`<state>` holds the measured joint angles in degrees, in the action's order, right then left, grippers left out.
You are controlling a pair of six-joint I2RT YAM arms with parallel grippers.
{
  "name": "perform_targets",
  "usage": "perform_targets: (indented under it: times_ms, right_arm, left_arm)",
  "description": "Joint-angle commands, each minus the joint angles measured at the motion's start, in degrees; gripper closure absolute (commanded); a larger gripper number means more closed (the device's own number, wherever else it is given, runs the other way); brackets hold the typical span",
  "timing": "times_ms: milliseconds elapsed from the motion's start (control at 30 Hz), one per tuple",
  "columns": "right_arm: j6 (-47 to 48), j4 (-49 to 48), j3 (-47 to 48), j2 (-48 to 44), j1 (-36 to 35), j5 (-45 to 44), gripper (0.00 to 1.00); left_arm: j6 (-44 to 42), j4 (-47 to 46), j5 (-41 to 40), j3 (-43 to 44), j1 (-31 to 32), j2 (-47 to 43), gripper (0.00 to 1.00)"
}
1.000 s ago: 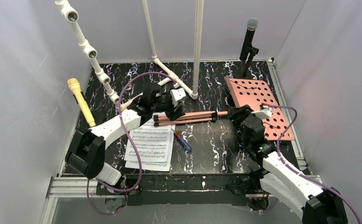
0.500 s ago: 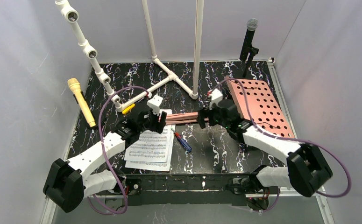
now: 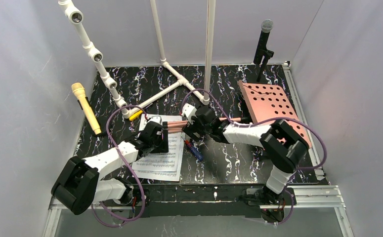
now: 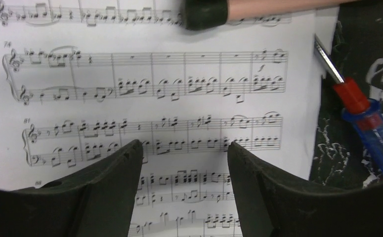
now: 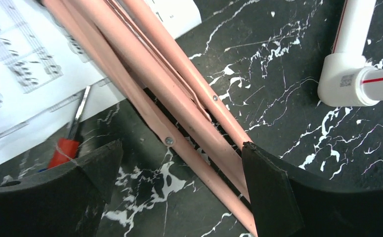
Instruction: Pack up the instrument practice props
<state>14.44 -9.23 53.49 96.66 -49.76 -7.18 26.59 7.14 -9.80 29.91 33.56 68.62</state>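
White sheet-music pages (image 3: 159, 155) lie front-left on the black table. My left gripper (image 3: 158, 139) hovers open just over them; its fingers frame the printed staves (image 4: 179, 98). The pink perforated board (image 3: 274, 109) lies at the right. Its folded copper legs (image 3: 179, 126) reach left onto the pages, and a black foot tip (image 4: 204, 12) shows in the left wrist view. My right gripper (image 3: 193, 127) is open, straddling the legs (image 5: 179, 94) without closing on them. A yellow microphone (image 3: 85, 107) leans at the left wall. A black grey-headed microphone (image 3: 264, 39) stands on its pole at the back right.
A white plastic pipe frame (image 3: 172, 84) rises across the back; one elbow (image 5: 357, 74) sits close to my right gripper. A blue and red screwdriver (image 3: 193, 149) lies beside the pages' right edge and also shows in the left wrist view (image 4: 367, 118). White walls enclose the table.
My right gripper swung left from the pink board along the copper legs to the pages' edge. My left gripper drew back and down from the legs onto the sheet music.
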Motion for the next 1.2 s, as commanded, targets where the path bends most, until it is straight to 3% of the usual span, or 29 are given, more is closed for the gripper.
perform_targets:
  times_ms: [0, 267, 400, 767, 1000, 1167]
  right_arm:
    - [3.17, -5.03, 3.17, 4.71, -0.11, -6.26, 0.01]
    - [0.6, -14.92, 5.34, 10.12, 0.02, -23.31, 0.01]
    - [-1.08, -16.06, 7.76, 11.96, 0.67, -27.54, 0.01]
    - [-3.68, -14.13, 8.79, 9.81, 1.29, -27.59, 0.01]
    - [-6.38, -8.88, 4.09, -3.9, 2.05, -22.79, 0.01]
    - [-10.1, -0.89, 4.46, -11.34, 10.58, -16.62, 0.01]
  left_arm:
    - [7.51, 3.19, -3.73, -1.7, 0.19, -0.01, 0.39]
    - [8.68, 3.71, -3.48, -2.23, 0.1, 1.19, 0.39]
    - [8.98, 4.16, -3.38, -2.44, 0.1, 1.35, 0.39]
    - [8.92, 4.81, -3.81, -3.3, 0.01, -2.61, 0.39]
    - [7.01, 6.82, -4.93, -1.5, 0.06, -9.46, 0.36]
    - [0.94, 7.4, -6.8, 2.99, 0.01, -13.85, 0.33]
